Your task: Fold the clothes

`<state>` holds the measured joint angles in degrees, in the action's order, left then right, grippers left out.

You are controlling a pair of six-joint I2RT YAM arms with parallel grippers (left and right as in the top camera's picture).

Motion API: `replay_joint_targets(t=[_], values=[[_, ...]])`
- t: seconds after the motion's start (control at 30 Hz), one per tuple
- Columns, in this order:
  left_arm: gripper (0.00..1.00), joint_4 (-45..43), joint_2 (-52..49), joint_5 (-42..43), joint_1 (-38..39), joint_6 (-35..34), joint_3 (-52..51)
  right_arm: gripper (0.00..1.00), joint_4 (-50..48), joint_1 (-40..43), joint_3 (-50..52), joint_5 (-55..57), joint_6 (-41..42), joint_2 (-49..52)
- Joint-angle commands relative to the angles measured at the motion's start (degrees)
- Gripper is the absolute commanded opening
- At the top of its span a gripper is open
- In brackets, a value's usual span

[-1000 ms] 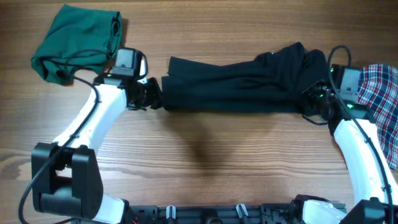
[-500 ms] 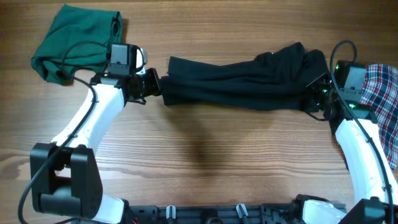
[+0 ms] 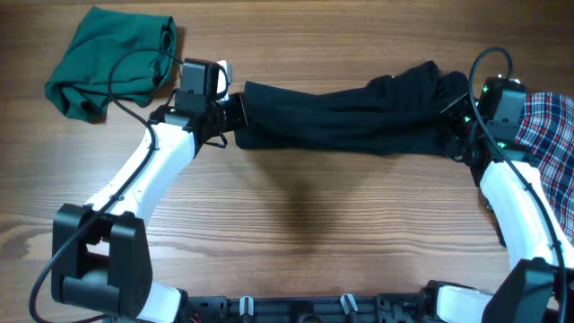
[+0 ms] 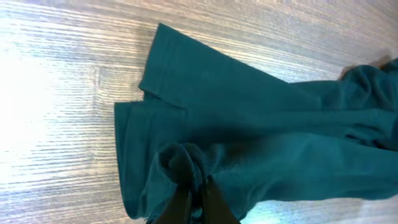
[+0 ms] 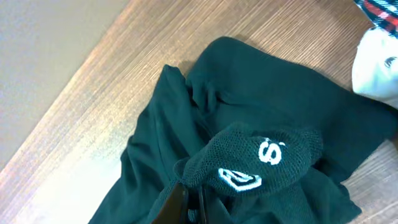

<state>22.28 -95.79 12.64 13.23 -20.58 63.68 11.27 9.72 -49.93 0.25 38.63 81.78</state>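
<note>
The dark garment [image 3: 341,112] lies stretched in a long, rumpled band across the far half of the wooden table [image 3: 296,233], and each arm has hold of one end of it.

At the left end, the left gripper [image 4: 198,208] has its two fingers drawn almost together. A small bunched knot of the cloth's hemmed edge is nipped between the tips. From that pinch the fabric spreads forward and away to the side, with a stitched hem folded over just ahead of the fingers and bare wood beyond it.

At the other end, the right gripper [image 5: 189,206] is likewise closed tight on a gathered wad of the same garment. Right beside its tips sits a mesh patch [image 5: 258,163] carrying white lettering. The cloth heaps up in thick folds ahead of the fingers, toward the table edge.

Behind the left gripper, well apart from the dark cloth, a green garment [image 3: 108,56] lies crumpled. Behind the right gripper, a plaid cloth [image 3: 549,135] lies under that arm.
</note>
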Motion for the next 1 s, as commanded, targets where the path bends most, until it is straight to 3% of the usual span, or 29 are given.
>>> replay_joint_targets(t=[0.0, 0.4, 0.47, 0.63, 0.73, 0.8, 0.97], values=[[0.04, -0.9, -2.3, -1.8, 0.1, 0.9, 0.9, 0.04, -1.5, 0.5, -1.2, -0.1, -1.2, 2.8], [0.04, -2.4, -6.6, -2.8, 0.1, 1.2, 0.9, 0.06, -6.5, 0.4, -1.2, -0.3, -4.0, 10.1], [0.18, -2.4, -6.7, -2.7, 0.1, 2.4, 0.9, 0.26, -6.6, 0.4, -1.2, -0.3, -4.0, 10.6], [0.22, -2.4, -6.7, -3.0, 0.1, 2.4, 0.9, 0.61, -7.2, 0.4, -1.2, -0.3, -4.5, 10.6], [0.29, -2.4, -6.7, -2.9, 0.1, 2.8, 0.9, 0.89, -7.4, 0.4, -1.2, -0.3, -4.6, 10.6], [0.26, -2.4, -6.6, -2.9, 0.1, 5.3, 0.9, 0.99, -8.4, 0.4, -1.3, -0.3, -7.0, 10.5], [0.29, -2.4, -3.8, -2.9, 0.1, 5.4, 0.9, 1.00, -5.5, 0.4, -5.4, -2.6, -10.4, 7.3]])
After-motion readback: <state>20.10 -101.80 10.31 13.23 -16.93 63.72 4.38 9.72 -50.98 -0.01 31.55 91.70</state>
